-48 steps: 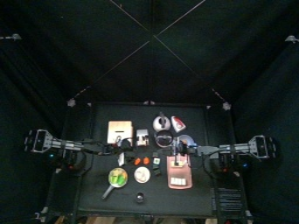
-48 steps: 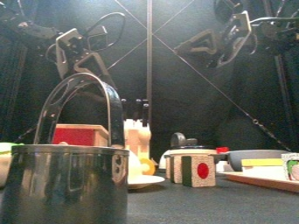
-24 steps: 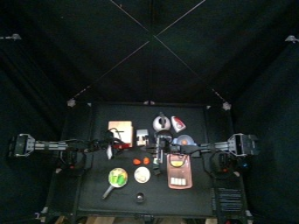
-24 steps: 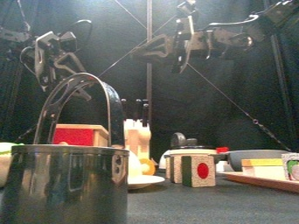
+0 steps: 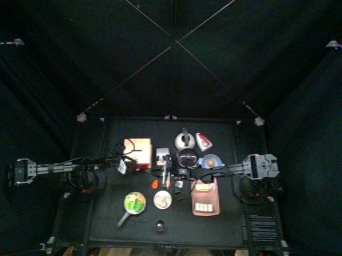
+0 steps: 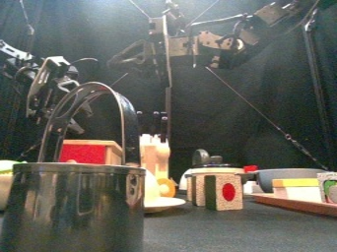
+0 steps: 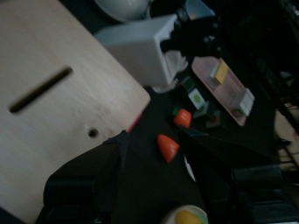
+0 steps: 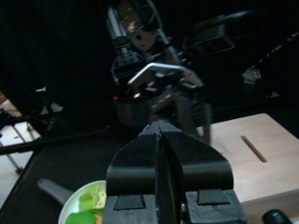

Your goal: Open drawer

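While the drawer [image 5: 136,150] sits untouched near the counter's [image 5: 107,232] back-left corner, the left claw [image 6: 55,94] hangs above it, spread wide, approaching. The right claw [image 8: 166,162] is pressed together. Next: find the drawer's front.

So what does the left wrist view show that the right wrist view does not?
Only the left wrist view: a white block, small orange pieces and the pink-brown rectangular tray. Only the right wrist view: the right gripper, jaws shut, the left arm opposite and a green round object. Both: the light-tan wooden drawer with its dark slot.
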### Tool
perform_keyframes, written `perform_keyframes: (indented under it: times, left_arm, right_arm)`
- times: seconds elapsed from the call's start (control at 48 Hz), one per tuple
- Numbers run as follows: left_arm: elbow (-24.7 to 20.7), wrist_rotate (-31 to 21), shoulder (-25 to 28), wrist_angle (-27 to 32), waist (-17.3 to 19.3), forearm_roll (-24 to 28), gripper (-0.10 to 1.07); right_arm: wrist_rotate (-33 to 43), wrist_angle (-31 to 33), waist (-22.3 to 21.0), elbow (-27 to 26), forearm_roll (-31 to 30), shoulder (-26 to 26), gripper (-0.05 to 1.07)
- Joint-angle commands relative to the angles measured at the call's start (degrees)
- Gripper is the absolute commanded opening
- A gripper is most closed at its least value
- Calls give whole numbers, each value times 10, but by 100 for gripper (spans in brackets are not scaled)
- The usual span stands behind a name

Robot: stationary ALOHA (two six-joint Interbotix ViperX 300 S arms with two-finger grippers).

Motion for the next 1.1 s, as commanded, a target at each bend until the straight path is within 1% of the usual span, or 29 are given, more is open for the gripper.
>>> perform_keyframes:
  times: [0.0, 0.104, 0.167, 0.229, 0.375, 0.521, 0.708, 0.812, 0.896, 0.979, 1.083]
  left_arm:
    - [-5, 2, -1, 15, -18, -26, 86]
    - [3, 3, -7, 11, -29, -18, 86]
    - [16, 0, -16, -2, -31, -11, 86]
    - [27, -2, -25, -20, -32, -12, 86]
    - [52, -2, -33, -62, -35, -39, 86]
    - [59, -2, -32, -70, -44, -48, 86]
    - [67, -2, -25, -73, -51, -48, 86]
    - [78, 2, -13, -81, -54, -36, 86]
    - [84, 0, -2, -101, -53, -26, 86]
    - [82, -2, 9, -120, -54, -32, 86]
    - [74, -2, 24, -120, -54, -45, 86]
  right_arm:
    - [0, 38, -27, -33, 12, -9, 27]
    - [0, 113, -45, -54, 26, -9, 27]
    - [0, 159, -57, -68, 33, -10, 27]
    - [-1, 187, -69, -81, 32, -10, 27]
    - [-2, 231, -97, -111, 27, 4, 27]
    - [-4, 267, -122, -146, 21, 26, 26]
    - [-6, 338, -155, -201, 18, 54, 22]
    - [-8, 375, -163, -232, 12, 69, 20]
    - [-8, 399, -163, -256, 7, 84, 18]
    - [-9, 422, -159, -279, 4, 106, 15]
    - [-9, 440, -159, -295, 1, 126, 13]
